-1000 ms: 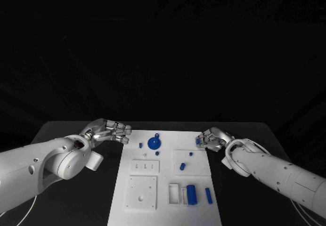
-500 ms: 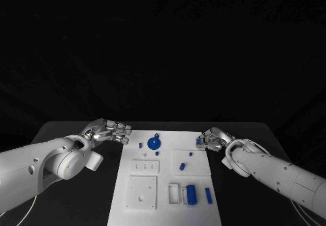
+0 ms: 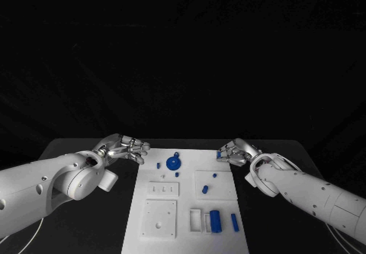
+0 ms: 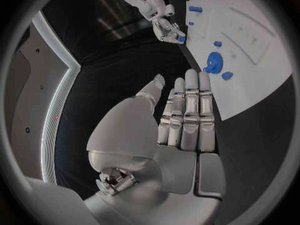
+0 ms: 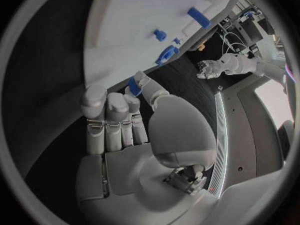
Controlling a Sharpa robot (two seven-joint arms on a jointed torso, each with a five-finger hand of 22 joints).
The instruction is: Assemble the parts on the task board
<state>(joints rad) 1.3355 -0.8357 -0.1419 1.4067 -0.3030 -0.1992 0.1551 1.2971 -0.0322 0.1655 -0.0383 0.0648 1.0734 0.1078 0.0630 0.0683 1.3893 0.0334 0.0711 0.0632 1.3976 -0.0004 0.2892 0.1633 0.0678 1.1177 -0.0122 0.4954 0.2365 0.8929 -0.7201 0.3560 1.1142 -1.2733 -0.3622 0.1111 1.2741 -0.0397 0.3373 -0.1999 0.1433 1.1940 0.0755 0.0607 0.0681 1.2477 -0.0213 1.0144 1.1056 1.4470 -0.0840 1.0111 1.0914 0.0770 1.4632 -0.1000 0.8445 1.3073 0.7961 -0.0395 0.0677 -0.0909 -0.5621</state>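
The white task board (image 3: 229,201) lies in the middle of the table. On it are a round blue part (image 3: 173,159), several small blue pieces such as one (image 3: 204,188) near the middle, and a blue cylinder (image 3: 215,218) beside a thin blue bar (image 3: 234,222). My right hand (image 3: 236,153) hovers at the board's far right corner and pinches a small blue part (image 3: 219,155), which the right wrist view shows at the fingertips (image 5: 133,86). My left hand (image 3: 126,148) hangs by the board's far left corner, fingers stretched out and holding nothing (image 4: 184,115).
White blocks with holes and slots (image 3: 160,217) sit on the near half of the board. Black table (image 3: 84,222) surrounds the board on both sides. In the left wrist view, the round blue part (image 4: 214,62) lies just beyond my left fingertips.
My right hand has risen slightly and edged towards the far end of the board with the small blue part. The left hand's fingers have closed a little.
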